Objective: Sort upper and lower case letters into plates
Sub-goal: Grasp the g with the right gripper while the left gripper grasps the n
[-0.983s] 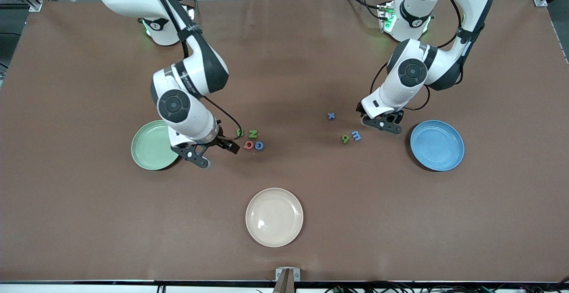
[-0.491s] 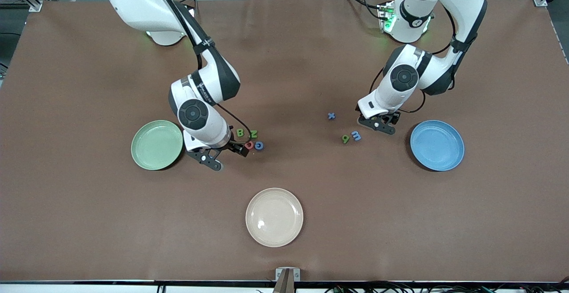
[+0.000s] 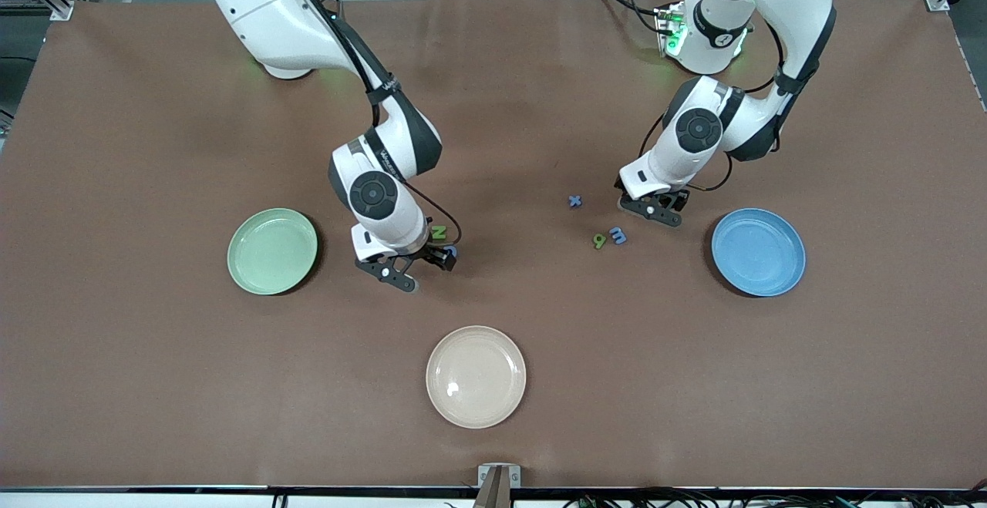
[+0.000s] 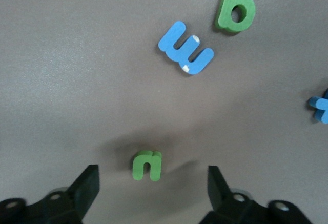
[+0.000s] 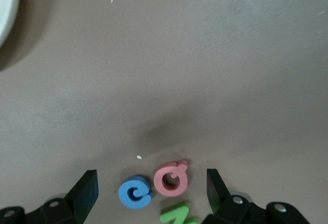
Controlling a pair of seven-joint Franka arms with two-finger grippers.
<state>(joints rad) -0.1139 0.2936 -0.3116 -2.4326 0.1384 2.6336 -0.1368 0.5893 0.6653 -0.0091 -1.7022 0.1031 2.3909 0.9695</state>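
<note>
Right gripper low over capitals: pink Q, blue G, green Z; fingers wide, empty, straddling cluster for pick.

Left gripper open, empty, brackets green u; m, b near. Green plate, blue plate unfilled.

Front cam high, faces robots, whole counter; wrist cams look down close; left wrist shares blue m w/ front

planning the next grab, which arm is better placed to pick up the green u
Left. Its tool hangs low over the green u, which sits between its open fingers. The right tool is at the capitals toward the right arm's end, with the pink Q and blue G between its fingers.
</note>
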